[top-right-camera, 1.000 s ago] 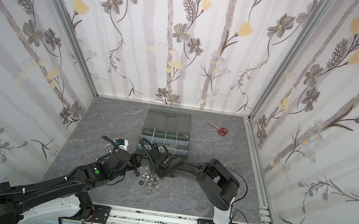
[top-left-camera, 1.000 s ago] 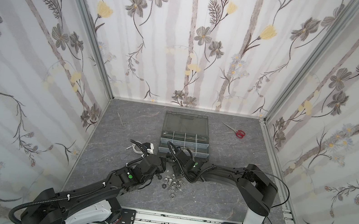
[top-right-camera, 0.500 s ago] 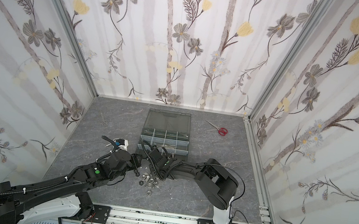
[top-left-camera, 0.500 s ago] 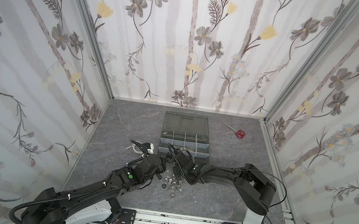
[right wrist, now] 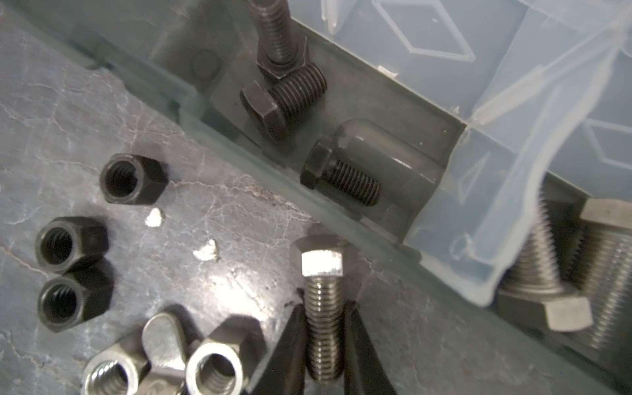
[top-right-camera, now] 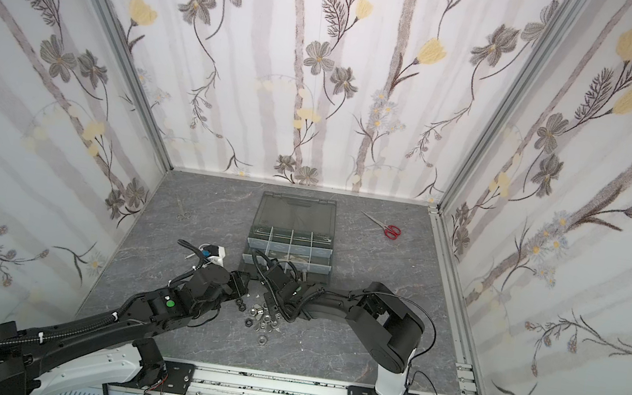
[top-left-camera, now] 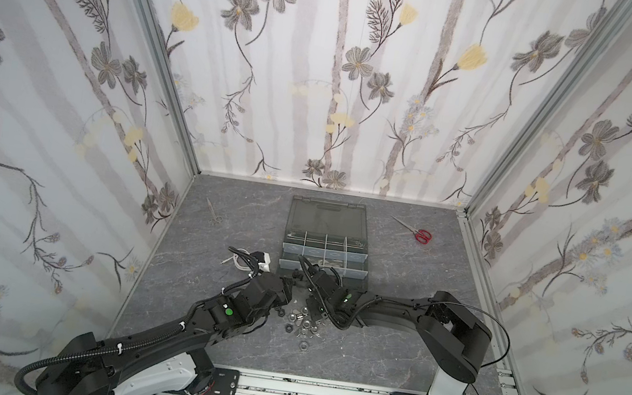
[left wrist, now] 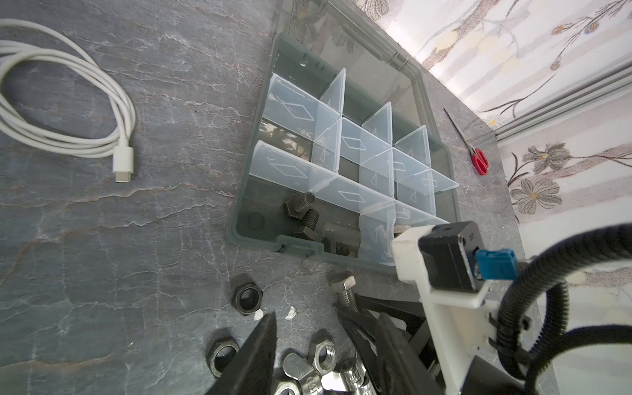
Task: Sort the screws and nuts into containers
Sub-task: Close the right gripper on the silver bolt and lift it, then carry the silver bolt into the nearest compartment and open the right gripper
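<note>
Pincer (right wrist: 325,307) now on screw (right wrist: 323,294), head caseward

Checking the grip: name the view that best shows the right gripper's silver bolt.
Right wrist view: the silver bolt is large, shaft pinched by the right gripper. Left wrist view shows only head and some shaft; in both top views it is too small.

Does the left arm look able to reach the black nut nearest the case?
Probably yes: the black nut lies alone ahead of the open left claw; the right claw, holding a silver bolt, stands aside.
</note>
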Available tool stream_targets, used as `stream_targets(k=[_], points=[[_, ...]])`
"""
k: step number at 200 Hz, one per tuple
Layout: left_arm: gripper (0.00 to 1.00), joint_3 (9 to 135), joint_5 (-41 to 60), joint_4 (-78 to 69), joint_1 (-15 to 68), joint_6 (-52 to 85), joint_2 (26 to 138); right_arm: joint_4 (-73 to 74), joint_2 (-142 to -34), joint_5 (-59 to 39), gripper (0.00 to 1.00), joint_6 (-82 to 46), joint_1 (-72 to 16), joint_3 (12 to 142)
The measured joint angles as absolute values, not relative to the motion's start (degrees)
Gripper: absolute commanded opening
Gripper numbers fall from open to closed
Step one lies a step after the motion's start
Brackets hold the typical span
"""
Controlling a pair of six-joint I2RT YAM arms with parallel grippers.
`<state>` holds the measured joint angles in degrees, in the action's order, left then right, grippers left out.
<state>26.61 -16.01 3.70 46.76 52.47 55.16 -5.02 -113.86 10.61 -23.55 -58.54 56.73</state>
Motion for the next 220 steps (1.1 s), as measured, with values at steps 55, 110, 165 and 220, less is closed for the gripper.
stream_targets(k=[55,110,165,220], points=[[0.49,25.96,-16.08,3.7,46.76,52.49,53.95,-4.86,-112.05,9.63,0.09,-24.43,-58.59,55.05],[0.49,25.26,-16.47,3.7,46.76,52.53,52.64,-5.15,-109.69,9.78,0.08,-25.02,-58.67,54.26],[0.49,24.93,-16.91,3.7,46.76,52.56,52.29,-5.17,-104.73,10.37,0.08,-25.47,-58.87,52.71],[0.5,24.84,-17.39,3.7,46.76,52.56,51.62,-5.89,-100.27,11.99,0.07,-25.91,-58.65,52.56]])
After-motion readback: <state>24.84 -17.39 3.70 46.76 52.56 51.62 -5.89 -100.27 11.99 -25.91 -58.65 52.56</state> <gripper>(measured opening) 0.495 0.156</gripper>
